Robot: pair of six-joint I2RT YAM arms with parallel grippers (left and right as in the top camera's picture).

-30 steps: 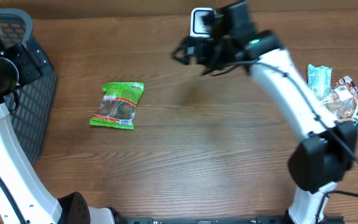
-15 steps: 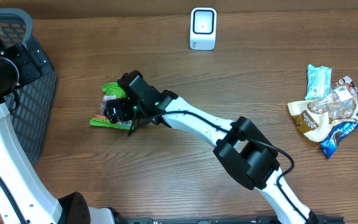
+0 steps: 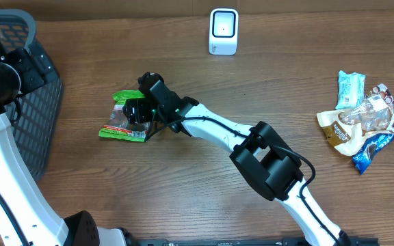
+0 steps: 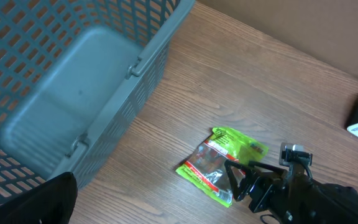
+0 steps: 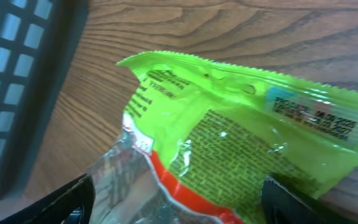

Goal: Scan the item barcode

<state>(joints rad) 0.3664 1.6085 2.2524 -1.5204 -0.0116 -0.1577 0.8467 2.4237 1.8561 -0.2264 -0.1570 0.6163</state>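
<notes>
The item is a green and red snack packet (image 3: 120,130) lying flat on the wooden table, left of centre; it also shows in the left wrist view (image 4: 219,155). My right gripper (image 3: 139,111) is down over its right part, open. In the right wrist view the packet (image 5: 241,137) fills the space between the two fingers, one at each lower corner, and the gripper (image 5: 179,202) straddles it. The white barcode scanner (image 3: 224,31) stands at the back centre. My left arm (image 3: 5,68) hovers above the basket, open, with both fingers (image 4: 51,199) showing and nothing in it.
A dark grey mesh basket (image 3: 46,116) stands at the left edge, close to the packet. Several other snack packets (image 3: 364,119) are piled at the right. The right arm stretches diagonally from the front right across the middle of the table.
My right arm swung from in front of the scanner down to the green packet. Over the last half second it shifted slightly and its jaws narrowed a little around the packet.
</notes>
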